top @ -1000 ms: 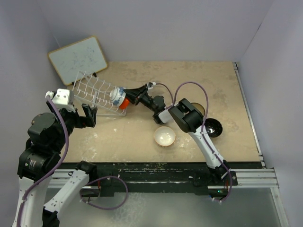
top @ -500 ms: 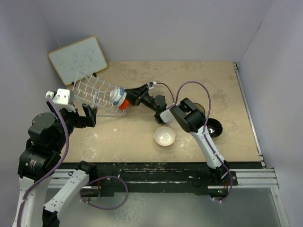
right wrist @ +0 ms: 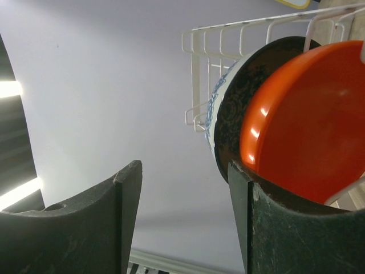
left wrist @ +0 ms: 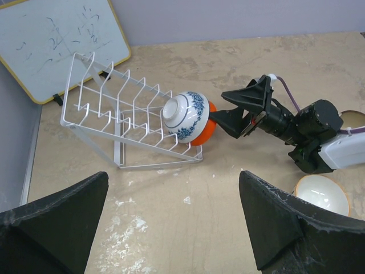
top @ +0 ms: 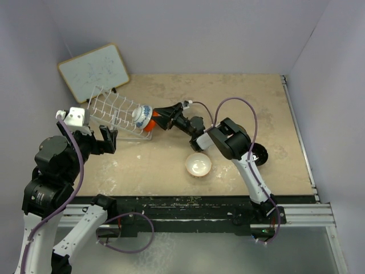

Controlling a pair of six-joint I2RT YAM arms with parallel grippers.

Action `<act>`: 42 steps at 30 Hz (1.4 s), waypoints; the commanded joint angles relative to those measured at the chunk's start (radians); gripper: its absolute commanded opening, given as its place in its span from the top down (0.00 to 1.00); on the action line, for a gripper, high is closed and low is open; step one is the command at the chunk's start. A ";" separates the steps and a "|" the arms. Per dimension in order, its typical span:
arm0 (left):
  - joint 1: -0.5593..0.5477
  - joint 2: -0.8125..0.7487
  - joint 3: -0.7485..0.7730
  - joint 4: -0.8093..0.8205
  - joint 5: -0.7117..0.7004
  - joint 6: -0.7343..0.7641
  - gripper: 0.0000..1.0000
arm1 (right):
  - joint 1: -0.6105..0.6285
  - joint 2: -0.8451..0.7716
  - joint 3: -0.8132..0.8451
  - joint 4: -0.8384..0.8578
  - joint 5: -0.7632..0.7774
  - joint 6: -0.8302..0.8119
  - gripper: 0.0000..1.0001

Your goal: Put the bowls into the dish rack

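Observation:
The wire dish rack (top: 114, 109) lies tilted at the back left; it also shows in the left wrist view (left wrist: 114, 111). A blue-and-white bowl (top: 140, 114) and an orange-red bowl (top: 149, 123) stand on edge at its right end, as in the left wrist view (left wrist: 185, 117) (left wrist: 206, 130). My right gripper (top: 161, 117) is open and empty just right of the orange bowl (right wrist: 308, 125), with one finger (right wrist: 268, 228) close under its rim. My left gripper (top: 106, 140) is open and empty over the table near the rack. A white bowl (top: 198, 164) sits mid-table. A black bowl (top: 260, 155) is partly behind my right arm.
A wood-framed whiteboard (top: 94, 71) leans at the back left behind the rack. A cream bowl (left wrist: 355, 118) peeks out behind my right arm. Grey walls close in the left, back and right sides. The table's front edge (top: 194, 198) runs above the arm bases.
My right gripper's jaws have spread wider beside the orange bowl, and the right forearm has shifted a little to the right. The left arm and the bowls have not moved.

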 commanded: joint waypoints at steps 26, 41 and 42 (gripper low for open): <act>-0.004 -0.021 -0.007 0.062 -0.013 0.001 0.01 | -0.014 -0.842 -0.334 -1.039 0.135 -0.970 0.36; -0.005 -0.024 -0.029 0.094 0.015 -0.004 0.01 | -0.020 -1.242 -0.157 -2.170 0.875 -1.306 0.00; -0.004 -0.025 -0.030 0.095 0.016 -0.005 0.01 | -0.022 -1.224 -0.146 -2.200 0.883 -1.315 0.00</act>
